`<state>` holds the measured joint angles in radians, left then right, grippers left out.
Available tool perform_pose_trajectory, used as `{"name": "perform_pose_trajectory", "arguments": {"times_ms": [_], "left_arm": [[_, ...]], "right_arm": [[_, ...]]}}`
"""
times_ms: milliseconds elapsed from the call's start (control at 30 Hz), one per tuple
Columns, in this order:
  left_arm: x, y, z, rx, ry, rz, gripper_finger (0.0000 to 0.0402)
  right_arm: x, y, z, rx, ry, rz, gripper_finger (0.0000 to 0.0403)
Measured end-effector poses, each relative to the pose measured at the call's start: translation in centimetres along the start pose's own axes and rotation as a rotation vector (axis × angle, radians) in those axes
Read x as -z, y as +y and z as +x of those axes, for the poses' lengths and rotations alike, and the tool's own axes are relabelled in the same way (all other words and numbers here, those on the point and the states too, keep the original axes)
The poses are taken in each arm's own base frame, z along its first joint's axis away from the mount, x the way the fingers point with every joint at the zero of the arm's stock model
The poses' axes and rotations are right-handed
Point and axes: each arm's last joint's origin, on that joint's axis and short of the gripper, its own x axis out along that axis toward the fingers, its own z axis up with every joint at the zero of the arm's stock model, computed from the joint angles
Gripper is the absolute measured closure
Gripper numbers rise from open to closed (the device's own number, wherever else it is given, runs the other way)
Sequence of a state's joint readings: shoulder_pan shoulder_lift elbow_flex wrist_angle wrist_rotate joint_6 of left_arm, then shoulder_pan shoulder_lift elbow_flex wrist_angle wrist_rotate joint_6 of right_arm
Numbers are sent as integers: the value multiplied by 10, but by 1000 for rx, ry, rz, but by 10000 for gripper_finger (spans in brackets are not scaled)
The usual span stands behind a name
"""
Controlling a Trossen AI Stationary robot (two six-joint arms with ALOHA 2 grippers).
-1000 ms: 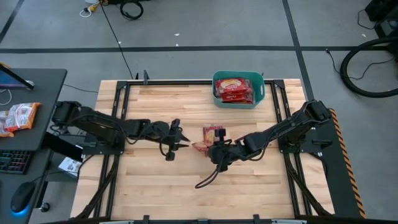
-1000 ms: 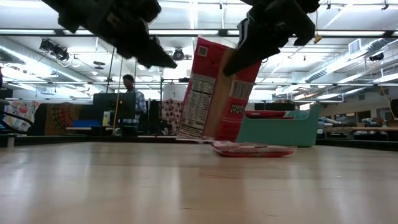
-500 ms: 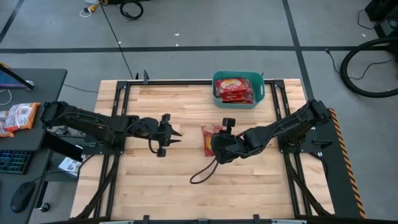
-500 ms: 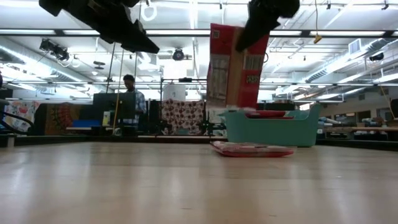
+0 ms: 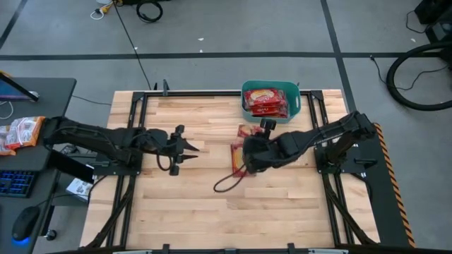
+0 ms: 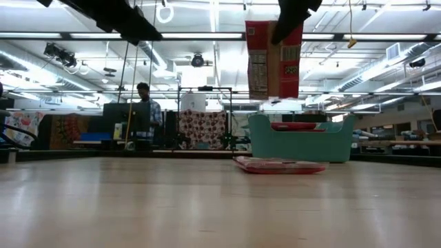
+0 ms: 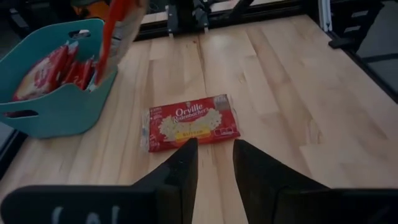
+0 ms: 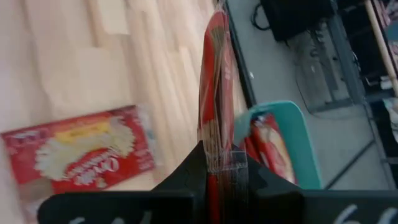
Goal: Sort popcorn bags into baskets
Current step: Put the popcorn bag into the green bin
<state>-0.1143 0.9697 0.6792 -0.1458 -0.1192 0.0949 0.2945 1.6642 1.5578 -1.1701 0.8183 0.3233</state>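
You had the teal basket (image 5: 271, 101) at the table's far edge, holding red popcorn bags (image 5: 266, 100) lying flat inside. The right gripper (image 8: 219, 163) was clamped on one popcorn bag (image 6: 273, 58), held on edge in the air near the basket, between it and a second bag lying flat on the table (image 7: 189, 122). The left gripper (image 7: 211, 155) hovered over the table's left-centre, pointing at that flat bag, its fingers (image 7: 179, 167) slightly apart and holding nothing.
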Motion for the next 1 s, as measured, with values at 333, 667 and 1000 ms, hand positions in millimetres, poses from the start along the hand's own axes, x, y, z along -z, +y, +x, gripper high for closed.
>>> {"name": "perform_pose_trajectory", "arguments": {"times_ms": [333,667,1000], "left_arm": [[3,1,-10,3,34,-33,294],[4,1,-10,3,42,-34,294],[4,1,-10,3,42,-36,294]], "right_arm": [[-7,-32,12,50,65,56,364],[-4,-48,17,69,108,70,364],[7,-55,15,161,174,75,364]]}}
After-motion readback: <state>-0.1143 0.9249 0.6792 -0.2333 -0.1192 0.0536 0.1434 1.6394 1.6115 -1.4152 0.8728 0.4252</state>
